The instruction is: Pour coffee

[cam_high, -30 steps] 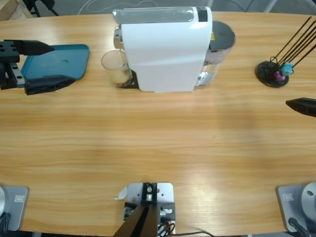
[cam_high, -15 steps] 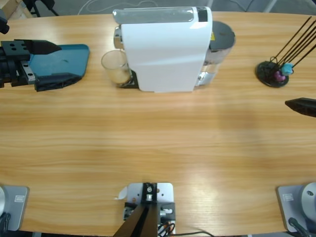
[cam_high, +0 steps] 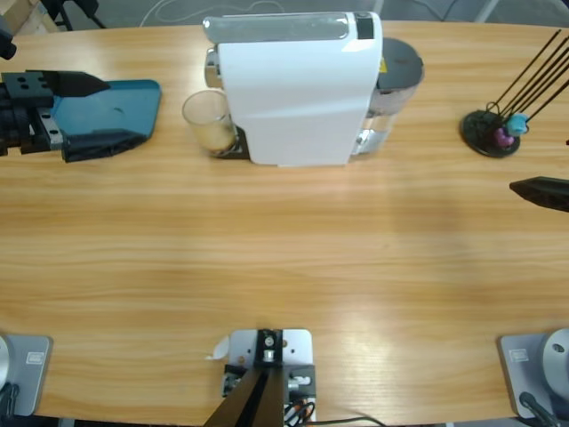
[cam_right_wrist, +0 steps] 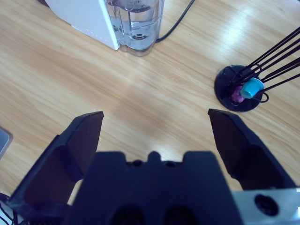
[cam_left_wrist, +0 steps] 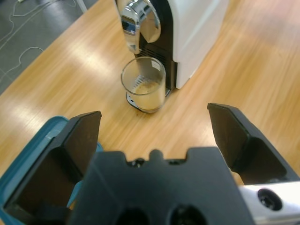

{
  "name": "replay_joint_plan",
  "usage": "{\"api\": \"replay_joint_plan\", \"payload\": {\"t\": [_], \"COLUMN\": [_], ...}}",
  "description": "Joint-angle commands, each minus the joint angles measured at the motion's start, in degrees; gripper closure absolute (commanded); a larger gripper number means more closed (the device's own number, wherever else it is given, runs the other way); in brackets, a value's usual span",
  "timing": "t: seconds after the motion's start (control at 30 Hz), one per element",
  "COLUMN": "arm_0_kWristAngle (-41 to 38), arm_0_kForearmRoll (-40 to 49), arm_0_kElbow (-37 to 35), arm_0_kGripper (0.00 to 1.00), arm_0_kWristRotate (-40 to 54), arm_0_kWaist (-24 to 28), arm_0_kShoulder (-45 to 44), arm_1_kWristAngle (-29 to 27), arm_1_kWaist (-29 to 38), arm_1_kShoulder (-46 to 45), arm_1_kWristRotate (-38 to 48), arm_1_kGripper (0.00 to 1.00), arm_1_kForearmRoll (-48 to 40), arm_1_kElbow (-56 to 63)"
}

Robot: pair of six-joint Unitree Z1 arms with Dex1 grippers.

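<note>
A small clear glass tumbler point(cam_high: 209, 122) stands on the drip stand under the chrome spout of the white coffee machine point(cam_high: 298, 89). Shallow tan-brown coffee point(cam_left_wrist: 146, 90) lies in its bottom. My left gripper point(cam_high: 89, 114) is at the table's far left, over the teal tray point(cam_high: 129, 98), jaws wide open and empty, pointing at the tumbler point(cam_left_wrist: 144, 83) from a distance. My right gripper point(cam_right_wrist: 154, 117) hangs open and empty over bare wood at the right edge; only one black jaw tip point(cam_high: 538, 189) shows in the high view.
A black round stand point(cam_high: 490, 132) with thin black rods and small blue and pink pieces sits at the back right. The machine's clear water tank point(cam_right_wrist: 136, 23) and black cable point(cam_right_wrist: 176, 21) are at its right end. Bare wood spans the table's front half.
My left gripper slid right over the teal tray toward the tumbler and is still moving. The right jaw tip crept slightly left.
</note>
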Motion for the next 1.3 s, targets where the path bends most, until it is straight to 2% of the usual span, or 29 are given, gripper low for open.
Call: {"api": "replay_joint_plan", "payload": {"t": [0.03,0.27,0.5,0.67,0.87,1.3], "arm_0_kWristAngle": [-1.1,-9.5,-9.9,-14.9,-19.9,-20.4], "arm_0_kForearmRoll": [-1.0,-0.9,-3.9,-4.3,-4.9,-5.5], "arm_0_kElbow": [-4.4,-6.8,-9.1,-11.2,-10.7,-12.2], "arm_0_kGripper": [0.0,0.0,0.0,0.0,0.0,0.0], "arm_0_kWristRotate": [2.2,4.8,8.7,10.6,11.6,14.1], "arm_0_kWaist": [1.8,4.2,6.2,6.6,7.4,7.4], "arm_0_kShoulder": [6.3,14.8,21.3,26.4,27.4,32.0], "arm_1_kWristAngle": [0.5,4.3,4.2,4.2,4.1,3.6], "arm_1_kWaist": [1.7,1.7,1.7,1.7,1.7,1.1], "arm_1_kShoulder": [0.8,6.0,3.0,3.1,4.6,6.1], "arm_1_kWristRotate": [-0.7,-1.3,-1.1,-1.0,-0.9,-1.2], "arm_1_kGripper": [0.0,0.0,0.0,0.0,0.0,0.0], "arm_1_kForearmRoll": [0.1,-1.5,-2.0,-2.1,-2.3,-2.3], "arm_1_kElbow": [-0.1,-0.6,0.4,0.4,0.1,-0.1]}}
